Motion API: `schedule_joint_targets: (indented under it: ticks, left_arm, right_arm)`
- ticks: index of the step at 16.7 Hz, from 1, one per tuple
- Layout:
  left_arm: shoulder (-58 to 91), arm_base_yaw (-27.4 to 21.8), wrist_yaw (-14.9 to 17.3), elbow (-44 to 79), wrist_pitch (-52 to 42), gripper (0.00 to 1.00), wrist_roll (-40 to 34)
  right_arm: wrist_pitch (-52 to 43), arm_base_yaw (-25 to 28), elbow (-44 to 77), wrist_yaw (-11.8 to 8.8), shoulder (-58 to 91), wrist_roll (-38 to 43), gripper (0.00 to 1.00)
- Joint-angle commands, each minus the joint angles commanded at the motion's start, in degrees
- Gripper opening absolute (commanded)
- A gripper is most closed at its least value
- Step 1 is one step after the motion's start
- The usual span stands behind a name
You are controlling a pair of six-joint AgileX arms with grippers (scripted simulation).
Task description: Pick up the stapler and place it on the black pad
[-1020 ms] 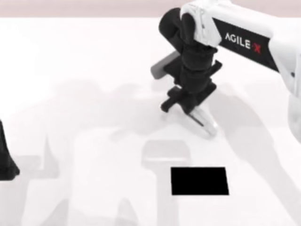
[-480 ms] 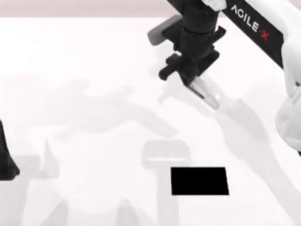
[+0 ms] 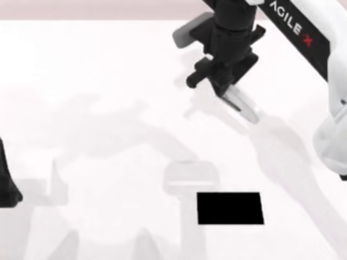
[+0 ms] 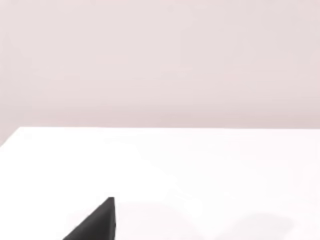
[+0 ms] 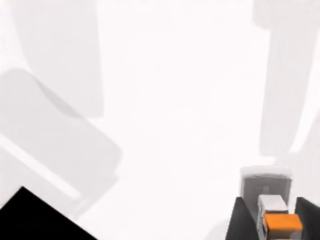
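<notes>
The white stapler (image 3: 244, 106) hangs tilted above the table at the back right, with my right gripper (image 3: 226, 89) shut on its upper end. In the right wrist view the stapler (image 5: 273, 206) sits between the dark fingers (image 5: 240, 222) of the right gripper (image 5: 270, 200), and an orange part shows on it. The black pad (image 3: 230, 208) lies flat near the front of the table, well in front of the held stapler. A corner of the black pad (image 5: 35, 220) also shows in the right wrist view. My left gripper (image 3: 6, 189) is parked at the table's left edge.
Pale grey shadows of the arms fall across the white table (image 3: 108, 81). The left wrist view shows one dark fingertip (image 4: 97, 222) over bare table, with the far table edge and a pinkish wall behind.
My right arm has risen and drawn back toward the far side with the stapler in its grip, lifting it off the table. The pad and the left arm have not moved.
</notes>
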Motion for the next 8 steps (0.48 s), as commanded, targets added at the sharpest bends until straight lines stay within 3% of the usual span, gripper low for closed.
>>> schedule_joint_targets:
  ticks: [4, 8]
  left_arm:
    - [0.0, 0.0, 0.0, 0.0, 0.0, 1.0, 0.0]
    - [0.0, 0.0, 0.0, 0.0, 0.0, 1.0, 0.0]
  right_arm:
    - [0.72, -0.7, -3.3, -0.4, -1.16, 3.46, 0.0]
    - [3.63, -2.82, -13.78, -1.47, -5.67, 16.48, 0.0]
